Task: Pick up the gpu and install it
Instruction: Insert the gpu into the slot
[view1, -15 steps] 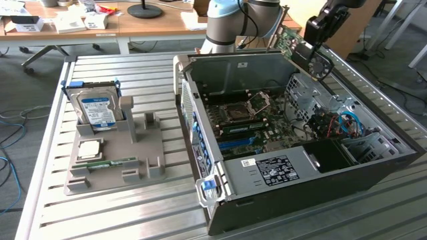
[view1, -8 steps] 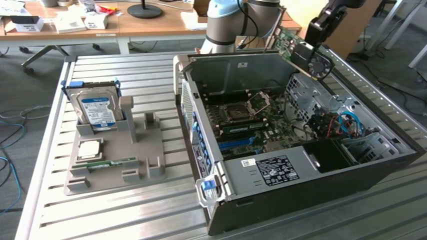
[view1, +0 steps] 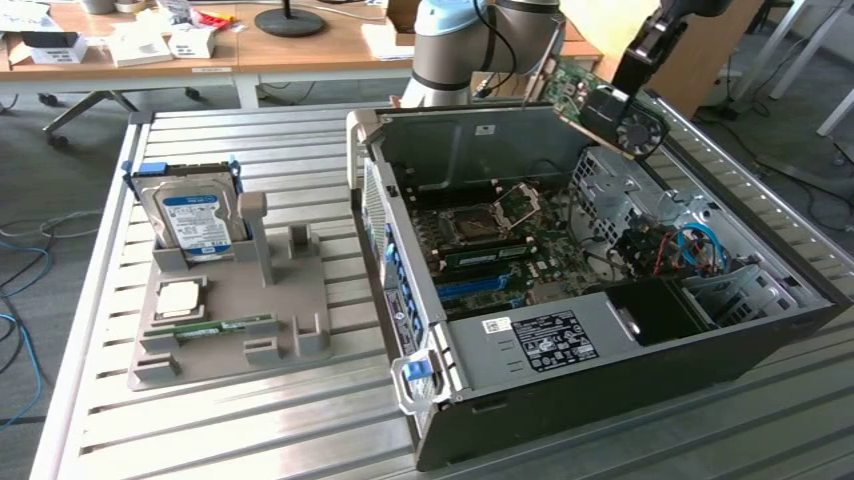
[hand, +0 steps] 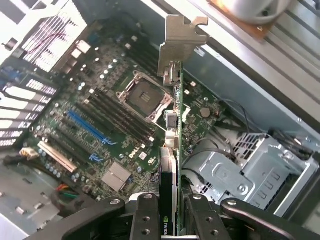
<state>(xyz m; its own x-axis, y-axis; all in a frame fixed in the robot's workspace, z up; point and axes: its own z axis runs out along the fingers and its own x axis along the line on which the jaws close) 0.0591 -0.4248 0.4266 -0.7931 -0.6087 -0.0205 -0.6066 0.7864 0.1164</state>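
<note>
The gpu (view1: 601, 100), a green card with a black fan, hangs tilted above the back right corner of the open computer case (view1: 747, 340) in the exterior view. My gripper (view1: 638, 62) is shut on it from above. In the wrist view the gpu (hand: 172, 165) runs edge-on away from my fingers (hand: 145, 215), its silver bracket (hand: 180, 37) at the far end. Below it lies the motherboard (hand: 95, 120) with the CPU socket (hand: 145, 95) and a blue slot (hand: 87, 125). The card is well above the board, touching nothing.
A grey fixture tray (view1: 287, 320) on the slatted table holds a silver hard drive with a blue label (view1: 191, 218), a CPU (view1: 180, 298) and a green memory stick (view1: 220, 327). Inside the case are drive cages (hand: 250, 170) and blue cables (view1: 694, 245). Desks stand behind.
</note>
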